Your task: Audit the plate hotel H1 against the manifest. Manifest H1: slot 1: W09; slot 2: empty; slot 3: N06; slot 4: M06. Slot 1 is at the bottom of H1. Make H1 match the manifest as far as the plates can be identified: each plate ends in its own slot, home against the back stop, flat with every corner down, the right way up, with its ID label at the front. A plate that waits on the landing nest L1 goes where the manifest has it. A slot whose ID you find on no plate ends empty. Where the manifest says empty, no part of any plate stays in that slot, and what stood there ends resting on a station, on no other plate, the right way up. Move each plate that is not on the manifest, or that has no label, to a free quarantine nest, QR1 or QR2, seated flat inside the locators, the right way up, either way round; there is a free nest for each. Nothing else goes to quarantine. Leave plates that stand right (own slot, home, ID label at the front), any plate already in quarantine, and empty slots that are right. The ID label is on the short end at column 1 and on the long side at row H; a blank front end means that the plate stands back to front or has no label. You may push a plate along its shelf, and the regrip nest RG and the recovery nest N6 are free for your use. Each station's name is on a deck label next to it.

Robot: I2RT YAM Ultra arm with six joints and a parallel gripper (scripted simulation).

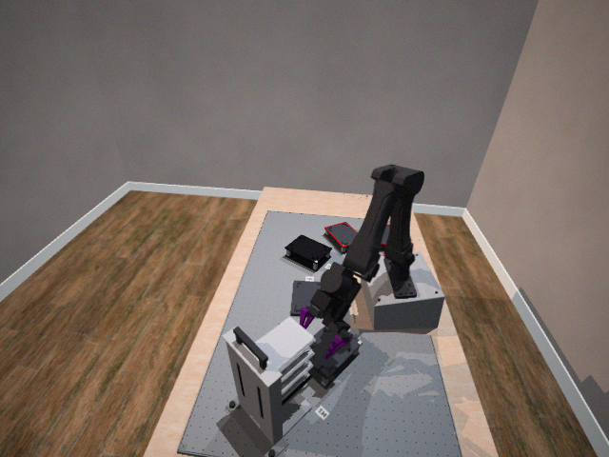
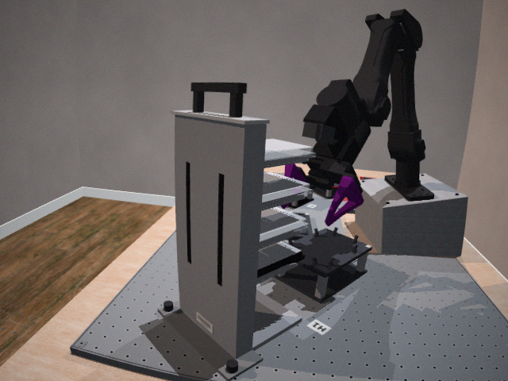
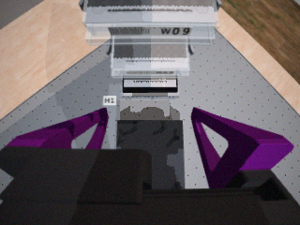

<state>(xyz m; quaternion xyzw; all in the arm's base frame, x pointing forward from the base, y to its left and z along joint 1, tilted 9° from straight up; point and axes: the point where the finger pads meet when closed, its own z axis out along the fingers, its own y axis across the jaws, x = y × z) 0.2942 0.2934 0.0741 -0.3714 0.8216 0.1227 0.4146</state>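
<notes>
The plate hotel H1 is a grey tower with a black handle, and it also shows in the exterior view. Three plates lie on its shelves. In the wrist view the uppermost visible plate front reads W09. A clear plate sits below it, and a dark plate with a striped front label is lowest. I cannot tell the slot numbers. The dark landing nest in front of the hotel holds no plate. My gripper is open and empty, and it hovers above that nest.
A black block-shaped station and a red-edged nest stand at the back of the deck. A flat dark nest lies behind the arm. The arm's grey pedestal is at the right. A deck label marks H1.
</notes>
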